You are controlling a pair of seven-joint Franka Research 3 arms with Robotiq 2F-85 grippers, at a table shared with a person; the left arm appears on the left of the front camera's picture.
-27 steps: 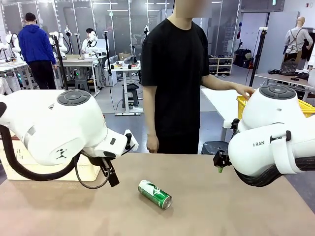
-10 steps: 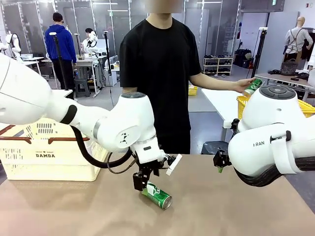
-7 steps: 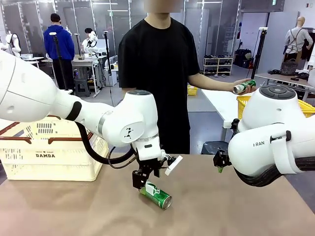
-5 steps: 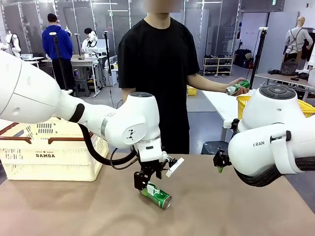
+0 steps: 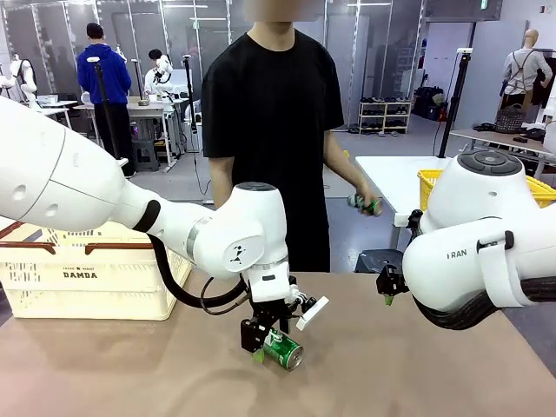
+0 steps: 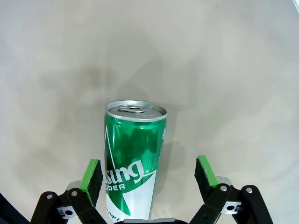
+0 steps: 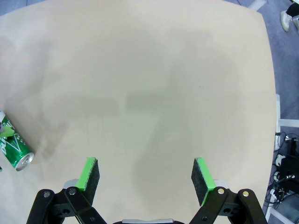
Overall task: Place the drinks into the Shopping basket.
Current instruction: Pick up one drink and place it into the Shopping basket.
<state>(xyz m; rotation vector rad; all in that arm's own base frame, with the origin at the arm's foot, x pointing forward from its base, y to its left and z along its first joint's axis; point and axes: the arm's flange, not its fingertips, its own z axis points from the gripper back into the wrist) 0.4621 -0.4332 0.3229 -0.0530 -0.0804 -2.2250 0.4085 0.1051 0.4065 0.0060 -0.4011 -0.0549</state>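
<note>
A green can (image 5: 284,349) with white markings lies on its side on the brown table (image 5: 417,373). My left gripper (image 5: 265,341) is down over it, open. In the left wrist view the can (image 6: 133,154) lies between the two green pads (image 6: 92,179), nearer the left one, and neither pad touches it. The person across the table holds a second small can (image 5: 366,204) in a lowered hand. The cream Shopping basket (image 5: 87,282) marked DAMDA stands at the table's left. My right gripper (image 7: 145,179) hangs open over bare table, with the green can (image 7: 14,148) far to its left.
A yellow mesh basket (image 5: 540,188) sits on another table behind my right arm (image 5: 469,252). The left arm's big white links (image 5: 104,204) stretch in front of the cream basket. The table's right edge (image 7: 271,93) drops to the floor.
My left gripper has sunk lower around the green can, still open. The person's hand has brought the second can from by the yellow basket down toward the table. The right arm is still.
</note>
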